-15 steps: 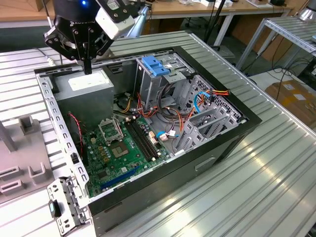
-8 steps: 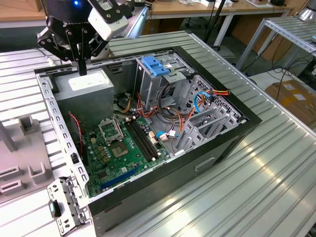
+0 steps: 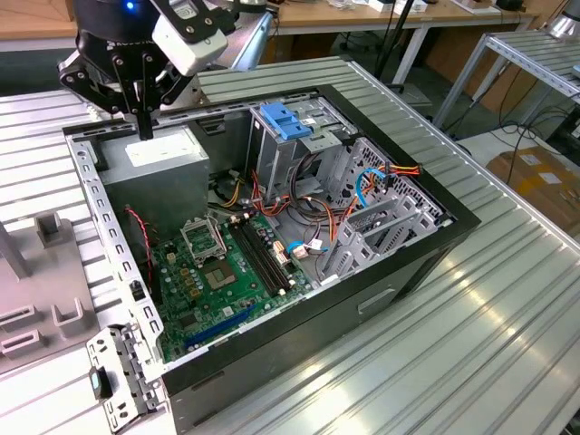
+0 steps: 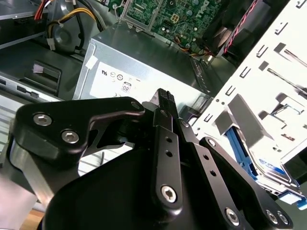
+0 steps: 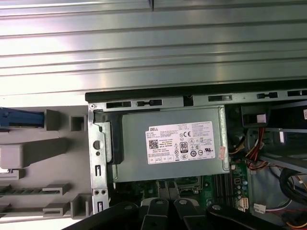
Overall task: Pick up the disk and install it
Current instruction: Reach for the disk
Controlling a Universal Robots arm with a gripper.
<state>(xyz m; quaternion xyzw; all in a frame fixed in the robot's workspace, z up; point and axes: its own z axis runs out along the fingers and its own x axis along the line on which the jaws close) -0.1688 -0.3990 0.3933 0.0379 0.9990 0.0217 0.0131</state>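
My gripper (image 3: 145,130) hangs over the back left corner of the open computer case (image 3: 399,263), just above the grey power-supply box (image 3: 159,172). Its black fingers (image 4: 164,98) stand together, shut with nothing between them. The disk (image 4: 269,168) appears in the second wrist view as a silver slab with a blue-banded label and blue side rails, lying beyond the case's perforated side frame (image 4: 268,81). In the first wrist view a blue end of the disk (image 5: 14,118) rests on the grey holder (image 5: 43,153) beside the case. The gripper is apart from it.
A light-blue latch bracket (image 3: 284,120) tops the drive cage (image 3: 299,149) inside the case. The green motherboard (image 3: 217,272) and bundled cables (image 3: 362,195) fill the case floor. The case stands on a ribbed metal table (image 3: 471,344), with the grey holder (image 3: 41,299) at the exterior view's left.
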